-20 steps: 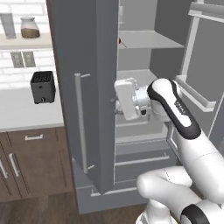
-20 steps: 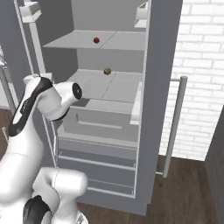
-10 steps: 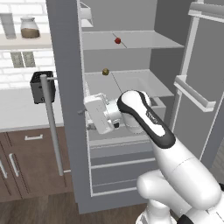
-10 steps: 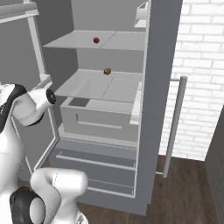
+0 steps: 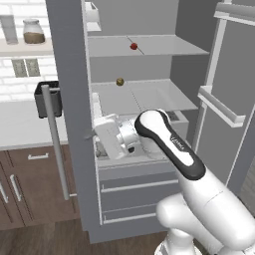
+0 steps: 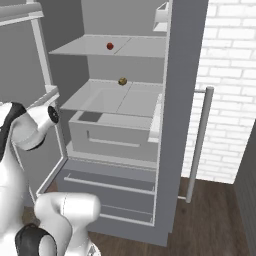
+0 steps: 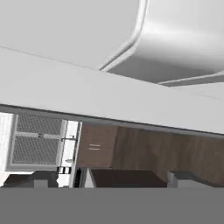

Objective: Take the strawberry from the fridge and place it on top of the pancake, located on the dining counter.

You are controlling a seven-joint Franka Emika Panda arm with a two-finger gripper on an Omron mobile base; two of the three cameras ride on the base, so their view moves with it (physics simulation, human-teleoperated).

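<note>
The fridge (image 5: pixel 149 104) stands with both doors wide open. On its upper shelf lies the strawberry (image 5: pixel 133 46), small and dark red, which the right base view also catches (image 6: pixel 110 46). My gripper (image 5: pixel 98 144) is far below it, at the height of the inner drawer, against the inner edge of the left door (image 5: pixel 67 99). Seen from the hand, the gripper (image 7: pixel 109 179) is open, with its dark fingertips (image 7: pixel 26 179) far apart and nothing between them. The pancake and the dining counter are out of view.
A brownish-olive ball (image 5: pixel 120 81) rests on the middle shelf. The left door's long bar handle (image 5: pixel 55 144) juts out beside a black toaster (image 5: pixel 46 99) on a white worktop above brown cabinets. The right door (image 5: pixel 224 104) stands open, with a brick wall (image 6: pixel 230 75) beyond it.
The left fridge door has swung wide open, uncovering the shelves. My hand has moved left and down with it, and its jaws have opened.
</note>
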